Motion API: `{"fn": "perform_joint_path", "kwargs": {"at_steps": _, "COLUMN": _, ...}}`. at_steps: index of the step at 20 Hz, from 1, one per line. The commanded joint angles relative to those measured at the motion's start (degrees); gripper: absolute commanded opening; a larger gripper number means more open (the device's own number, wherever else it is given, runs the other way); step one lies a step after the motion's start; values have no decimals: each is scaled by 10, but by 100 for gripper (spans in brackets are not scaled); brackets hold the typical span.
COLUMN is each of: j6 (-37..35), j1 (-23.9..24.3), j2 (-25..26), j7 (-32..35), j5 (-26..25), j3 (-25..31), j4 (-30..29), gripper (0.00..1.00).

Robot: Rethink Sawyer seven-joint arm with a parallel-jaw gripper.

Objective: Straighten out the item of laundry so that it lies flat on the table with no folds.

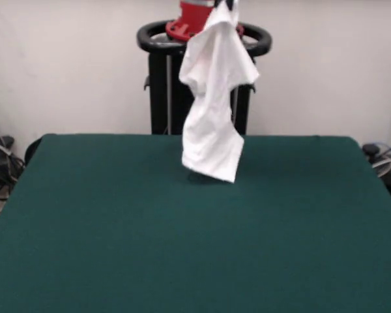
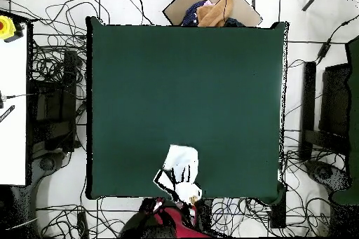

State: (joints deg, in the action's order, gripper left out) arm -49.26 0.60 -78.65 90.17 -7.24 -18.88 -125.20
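White T-shirt (image 1: pixel 212 98) hangs from gripper (image 1: pixel 223 5) as a limp, creased column over the far edge of the felt-like dark green tabletop (image 1: pixel 182 248), hem just above it; gripper clamped on shirt's top

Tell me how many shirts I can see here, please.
1. The shirt hangs bunched from above, over the table edge nearest the robot, its bottom hem close to the surface. No other shows.

One white T-shirt (image 1: pixel 212 98) is in view, one dark green table (image 1: pixel 195 248), and one red and black robot arm (image 1: pixel 197 14). Beyond the table's far edge in the overhead view sits one cardboard box (image 2: pixel 210 8).
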Motion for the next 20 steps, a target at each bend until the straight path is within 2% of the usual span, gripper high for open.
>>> {"fn": "perform_joint_path", "kwargs": {"at_steps": 1, "j6": -185, "j1": -2, "j2": -112, "j7": -41, "j5": -59, "j3": -46, "j4": 32, "gripper": 0}}
{"fn": "perform_joint_path", "kwargs": {"at_steps": 3, "j6": -174, "j1": 8, "j2": -106, "j7": -41, "j5": -68, "j3": -38, "j4": 34, "gripper": 0}}
{"fn": "perform_joint_path", "kwargs": {"at_steps": 4, "j6": -142, "j1": 19, "j2": -92, "j7": -41, "j5": -64, "j3": -29, "j4": 23, "gripper": 0}}
{"fn": "perform_joint_path", "kwargs": {"at_steps": 5, "j6": -78, "j1": 37, "j2": -63, "j7": -43, "j5": -50, "j3": -13, "j4": 1, "gripper": 0}}
{"fn": "perform_joint_path", "kwargs": {"at_steps": 8, "j6": 237, "j1": 155, "j2": 106, "j7": -99, "j5": 15, "j3": 104, "j4": -85, "gripper": 0}}
{"fn": "perform_joint_path", "kwargs": {"at_steps": 9, "j6": 324, "j1": 195, "j2": 161, "j7": -112, "j5": 21, "j3": 151, "j4": -98, "gripper": 0}}
{"fn": "perform_joint_path", "kwargs": {"at_steps": 11, "j6": 449, "j1": 250, "j2": 258, "j7": -113, "j5": 2, "j3": 219, "j4": -94, "gripper": 0}}
{"fn": "perform_joint_path", "kwargs": {"at_steps": 13, "j6": 488, "j1": 270, "j2": 329, "j7": -88, "j5": -26, "j3": 248, "j4": -65, "gripper": 0}}
{"fn": "perform_joint_path", "kwargs": {"at_steps": 15, "j6": 480, "j1": 259, "j2": 363, "j7": -31, "j5": -63, "j3": 247, "j4": -30, "gripper": 0}}
{"fn": "perform_joint_path", "kwargs": {"at_steps": 17, "j6": 462, "j1": 242, "j2": 372, "j7": 13, "j5": -82, "j3": 242, "j4": -10, "gripper": 0}}
{"fn": "perform_joint_path", "kwargs": {"at_steps": 20, "j6": 432, "j1": 229, "j2": 362, "j7": 27, "j5": -80, "j3": 240, "j4": -5, "gripper": 0}}
